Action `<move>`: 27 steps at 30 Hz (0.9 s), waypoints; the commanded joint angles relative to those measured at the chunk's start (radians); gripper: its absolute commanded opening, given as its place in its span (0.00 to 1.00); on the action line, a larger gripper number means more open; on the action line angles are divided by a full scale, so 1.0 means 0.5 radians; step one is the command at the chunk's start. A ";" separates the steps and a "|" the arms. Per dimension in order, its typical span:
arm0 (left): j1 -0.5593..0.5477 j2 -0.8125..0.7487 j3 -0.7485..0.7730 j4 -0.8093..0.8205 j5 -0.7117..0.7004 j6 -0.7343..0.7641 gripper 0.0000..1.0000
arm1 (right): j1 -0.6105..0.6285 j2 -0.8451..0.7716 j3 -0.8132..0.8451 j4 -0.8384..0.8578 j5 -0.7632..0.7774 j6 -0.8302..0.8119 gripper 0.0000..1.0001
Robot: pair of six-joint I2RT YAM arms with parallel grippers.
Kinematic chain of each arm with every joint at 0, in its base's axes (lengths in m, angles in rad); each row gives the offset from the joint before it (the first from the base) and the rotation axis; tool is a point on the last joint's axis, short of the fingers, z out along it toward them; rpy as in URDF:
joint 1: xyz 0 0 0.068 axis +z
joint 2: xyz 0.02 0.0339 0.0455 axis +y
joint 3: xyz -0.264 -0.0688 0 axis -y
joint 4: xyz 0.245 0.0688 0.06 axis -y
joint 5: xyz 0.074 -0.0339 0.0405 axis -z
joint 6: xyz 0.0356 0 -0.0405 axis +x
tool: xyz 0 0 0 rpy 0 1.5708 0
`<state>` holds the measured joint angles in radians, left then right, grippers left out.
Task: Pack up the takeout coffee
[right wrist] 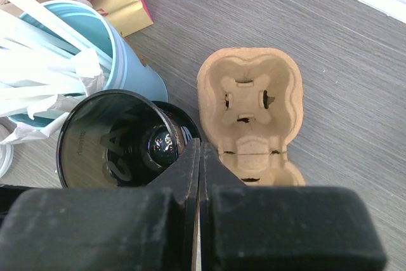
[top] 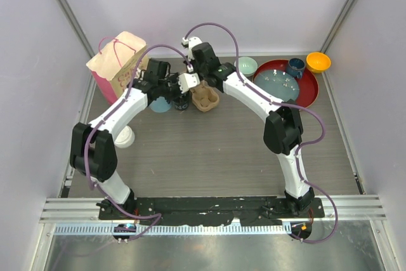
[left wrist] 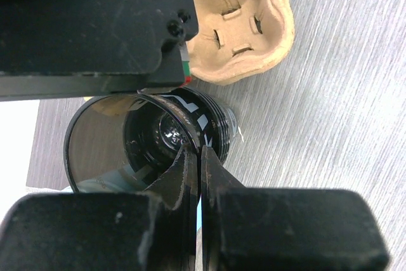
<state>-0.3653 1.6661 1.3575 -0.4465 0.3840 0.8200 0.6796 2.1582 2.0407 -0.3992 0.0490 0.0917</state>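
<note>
Both claws, left claw and right claw, are pinched all but shut on the thin rim of one lidless black cup, held up over a stack of black cups between blue cup and carrier; light, slick, easily bent plastic, so I'd grip it gently round the body.

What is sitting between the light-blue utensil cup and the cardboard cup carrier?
A stack of lidless black cups stands between them, as the right wrist view shows.
</note>
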 commanded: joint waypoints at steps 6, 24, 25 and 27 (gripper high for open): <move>0.006 -0.181 0.252 -0.156 0.134 -0.124 0.00 | -0.068 -0.358 -0.145 0.179 0.064 0.136 0.22; -0.726 -0.556 0.053 -0.832 -0.071 -0.388 0.00 | -0.319 -1.125 -1.031 0.369 0.255 0.246 0.55; -0.830 -0.534 -0.039 -0.713 -0.123 -0.391 0.00 | -0.337 -1.162 -1.074 0.381 0.264 0.264 0.55; -0.923 -0.504 -0.113 -0.586 -0.288 -0.367 0.00 | -0.377 -1.272 -1.215 0.412 0.270 0.283 0.55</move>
<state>-0.7597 1.3750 1.3800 -0.8227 0.3782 0.6777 0.5182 1.6310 1.5192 -0.2661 0.1501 0.1997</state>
